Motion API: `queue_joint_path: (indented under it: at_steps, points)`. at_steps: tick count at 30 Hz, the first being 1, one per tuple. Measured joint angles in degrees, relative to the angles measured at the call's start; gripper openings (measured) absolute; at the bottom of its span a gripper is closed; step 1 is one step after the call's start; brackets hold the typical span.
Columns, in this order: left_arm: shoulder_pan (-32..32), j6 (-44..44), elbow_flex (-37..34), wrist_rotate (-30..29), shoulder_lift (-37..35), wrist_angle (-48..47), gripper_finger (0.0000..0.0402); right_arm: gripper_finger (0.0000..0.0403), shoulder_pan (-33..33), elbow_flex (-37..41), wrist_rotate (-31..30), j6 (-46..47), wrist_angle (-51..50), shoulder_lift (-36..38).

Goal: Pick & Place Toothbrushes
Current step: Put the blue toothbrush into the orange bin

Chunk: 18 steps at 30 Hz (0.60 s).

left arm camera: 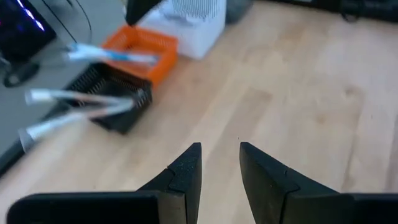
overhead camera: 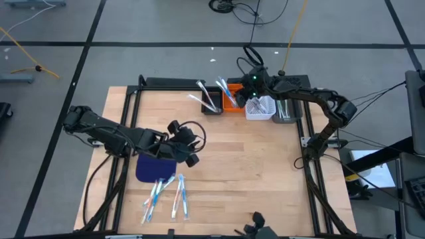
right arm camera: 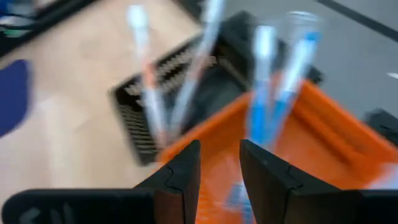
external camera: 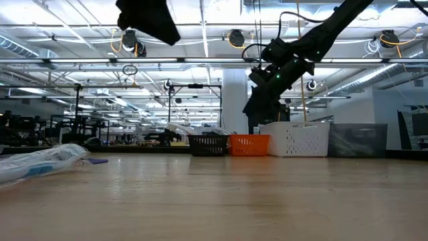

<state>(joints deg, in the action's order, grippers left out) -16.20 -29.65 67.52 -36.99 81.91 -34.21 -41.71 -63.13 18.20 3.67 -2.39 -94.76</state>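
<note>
Wooden table (overhead camera: 265,166), high view: four bins stand at the far edge, and several toothbrushes (overhead camera: 165,192) lie near the front edge by a blue mat (overhead camera: 151,168). Left tool (overhead camera: 188,147) hovers over bare table beside the mat; right tool (overhead camera: 244,95) over the orange bin (overhead camera: 232,103). Low view: black, orange, white and grey bins. Wrist views: both tools' fingers apart, empty; two toothbrushes stand in the orange bin.

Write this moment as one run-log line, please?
right gripper: open above orange bin, nothing held | left gripper: open, empty, near blue mat | toothbrushes: several on table
</note>
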Motion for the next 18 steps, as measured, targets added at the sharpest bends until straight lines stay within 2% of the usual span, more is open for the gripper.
queue_joint_path:
  at_steps: [4, 8, 14, 18]
  points:
    - [-0.05, -7.81, 0.0, 2.86, 0.0, -5.82, 0.0111, 0.0107, 2.18, 0.0, 4.61, 0.14, 2.05, 0.03]
    - [-0.15, -17.15, -0.1, 8.29, 0.0, -13.42, 0.0111, 0.0107, 4.66, 0.0, 5.99, 0.13, 2.44, 0.43]
    - [-1.87, -30.66, -3.59, 16.48, -0.04, -15.38, 0.0111, 0.0107, 8.65, -0.02, 6.06, -0.03, 2.37, 0.62]
    - [-4.37, -38.9, -7.44, 18.97, -0.04, -14.98, 0.0111, 0.0107, 10.98, -0.02, 6.09, -1.37, 2.09, 0.66]
